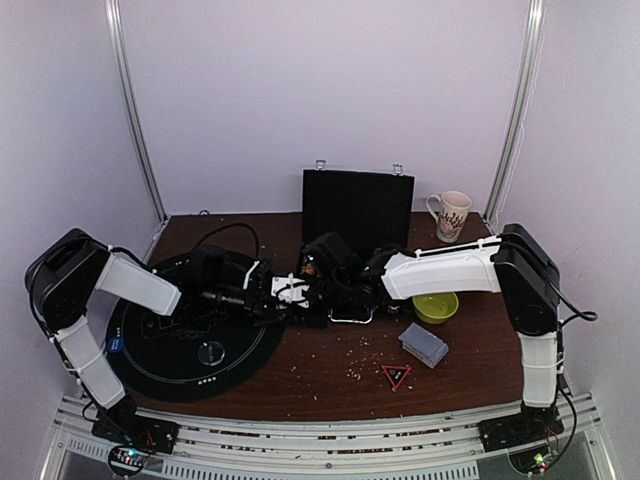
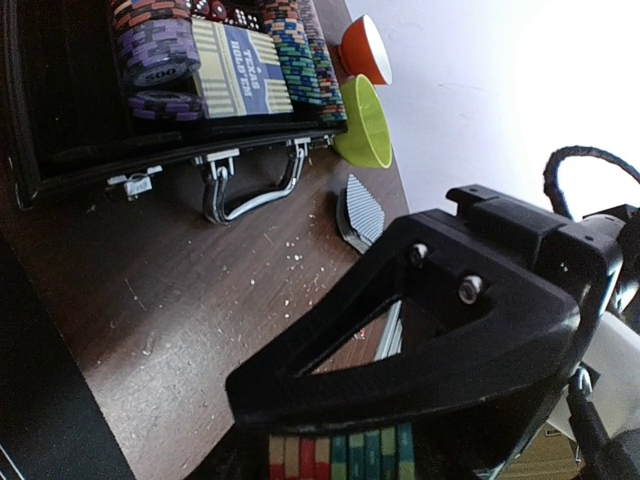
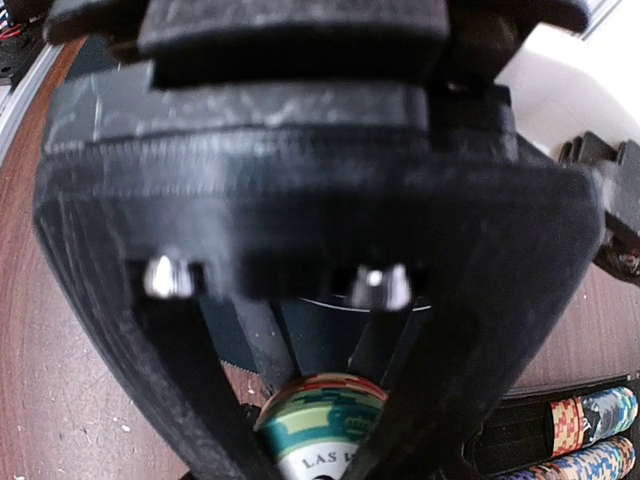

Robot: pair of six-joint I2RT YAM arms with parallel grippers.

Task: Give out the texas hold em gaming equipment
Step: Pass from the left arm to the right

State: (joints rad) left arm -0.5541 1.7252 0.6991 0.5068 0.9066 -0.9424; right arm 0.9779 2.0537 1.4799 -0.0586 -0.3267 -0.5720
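Our right gripper (image 3: 318, 448) is clamped on a stack of poker chips (image 3: 320, 412) above the table's (image 1: 330, 385) middle, beside the open chip case (image 1: 358, 205). Whether our left gripper (image 1: 285, 292), meeting it there, grips anything we cannot tell. The card deck (image 1: 423, 343) lies toward the right edge.

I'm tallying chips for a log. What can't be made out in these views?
Top view: case contents, hidden under left arm and right arm.
Left wrist: chip stack, cut off by bottom edge; count and grip unclear.
Right wrist: green chip between fingers, lower half cut off; lettering incomplete.
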